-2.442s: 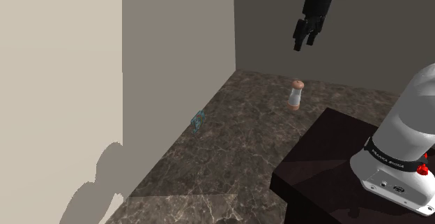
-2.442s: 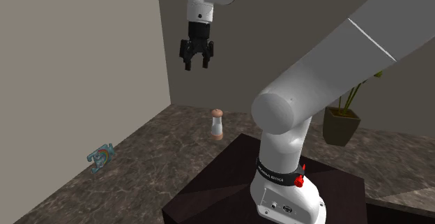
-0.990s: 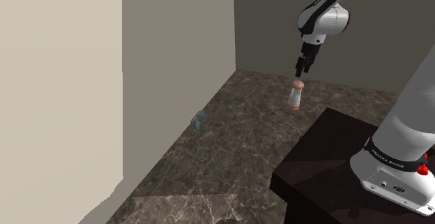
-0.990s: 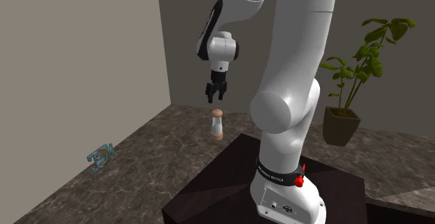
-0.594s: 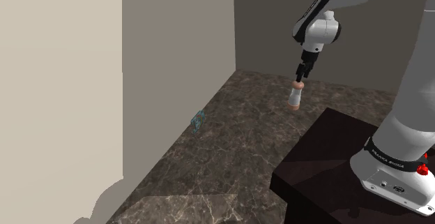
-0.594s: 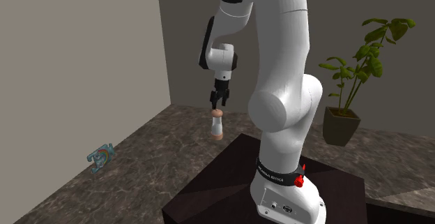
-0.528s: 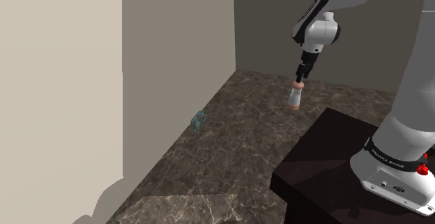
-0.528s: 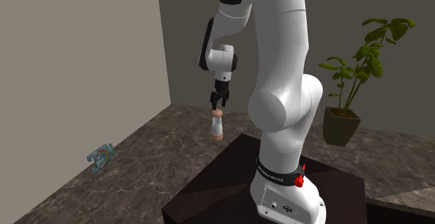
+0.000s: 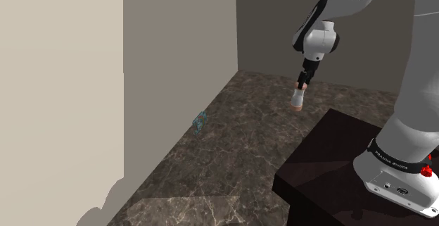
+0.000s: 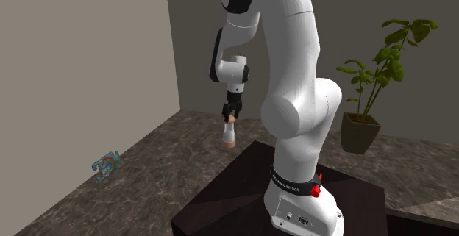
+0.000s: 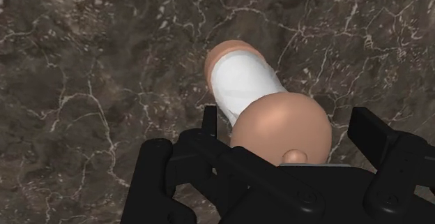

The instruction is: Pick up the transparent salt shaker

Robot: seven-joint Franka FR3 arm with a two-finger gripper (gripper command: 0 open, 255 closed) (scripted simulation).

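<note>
Black jaws are standing apart, straddling the tan cap of the white-bodied salt shaker (image 11: pixel 247 83) without touching it. That shaker is sitting on the dark marbled floor (image 9: pixel 232 154), upper right of centre in the shoulder view, with a small teal object (image 9: pixel 200 122) lying well apart, centre-left.

Corner of a room in a home.
Plain beige and grey walls (image 9: pixel 176 63) meet over a dark, veined marble-patterned floor (image 9: pixel 239 136); a leafy potted plant (image 10: pixel 360 133) stands by the far wall, and a salt shaker (image 10: pixel 229 133) with tan ends is ordinary tableware.
</note>
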